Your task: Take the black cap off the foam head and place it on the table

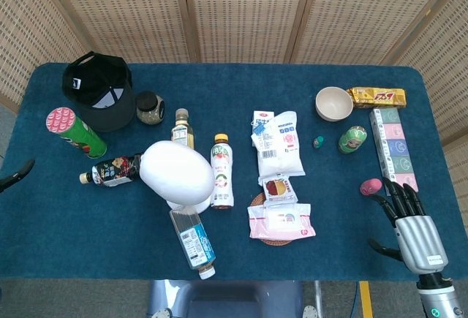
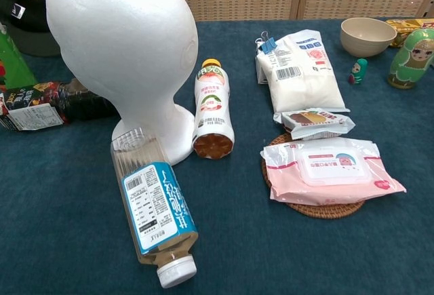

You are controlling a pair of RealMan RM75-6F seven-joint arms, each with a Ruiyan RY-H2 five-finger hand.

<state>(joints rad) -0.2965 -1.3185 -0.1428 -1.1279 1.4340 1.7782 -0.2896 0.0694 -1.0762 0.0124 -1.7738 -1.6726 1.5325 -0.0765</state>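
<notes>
The black cap [image 1: 99, 90] lies on the blue table [image 1: 88, 223] at the back left, beside a green can; the chest view catches it at the upper left edge [image 2: 26, 7]. The white foam head [image 1: 179, 174] stands bare at centre left, large and close in the chest view [image 2: 119, 44]. Of my left hand only a dark tip [image 1: 17, 174] shows at the left edge, well away from the cap. My right hand [image 1: 412, 224] rests at the front right, fingers spread and holding nothing.
A green can with a pink lid [image 1: 77, 132], a lying dark bottle [image 1: 113, 170] and a jar [image 1: 150, 107] sit near the cap. Bottles [image 1: 222, 172] [image 1: 192, 241], a white pouch [image 1: 278, 142], wipes [image 1: 281, 221], a bowl [image 1: 333, 104] and a doll [image 1: 352, 139] fill the middle and right.
</notes>
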